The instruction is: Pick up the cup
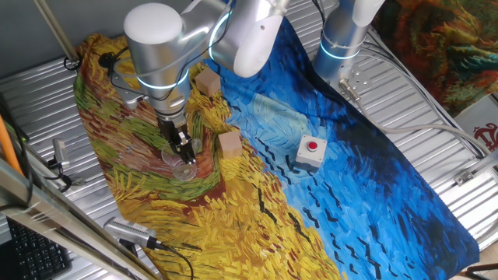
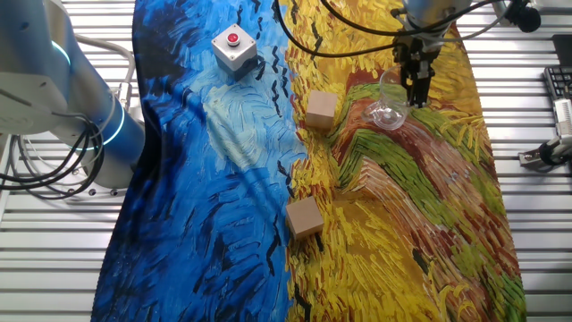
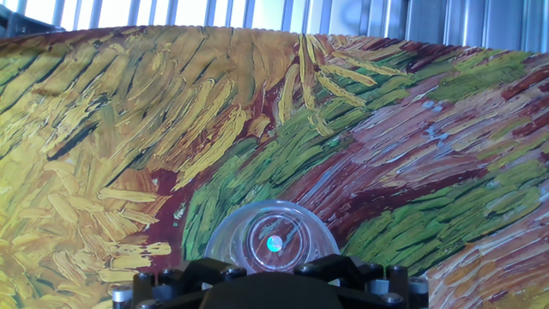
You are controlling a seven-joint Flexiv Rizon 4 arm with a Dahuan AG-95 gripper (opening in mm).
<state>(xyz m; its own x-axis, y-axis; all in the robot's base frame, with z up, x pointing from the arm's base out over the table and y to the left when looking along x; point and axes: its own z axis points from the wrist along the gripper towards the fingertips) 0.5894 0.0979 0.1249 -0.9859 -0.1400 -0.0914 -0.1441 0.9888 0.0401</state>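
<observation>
The cup [image 1: 184,166] is small and transparent and sits on the yellow-green part of the painted cloth. It also shows in the other fixed view [image 2: 386,111], where it looks tilted. My gripper [image 1: 183,149] reaches down onto the cup's rim and its fingers are closed on the cup's wall; it shows from the other side too [image 2: 416,89]. In the hand view the cup [image 3: 273,227] sits right in front of the gripper [image 3: 273,273], its round base facing the camera. The fingertips are hidden by the hand's body.
Two tan wooden cubes lie on the cloth, one close to the cup's right [image 1: 229,143] and one farther back [image 1: 207,81]. A white box with a red button [image 1: 311,151] stands on the blue part. Metal slats and cables surround the cloth.
</observation>
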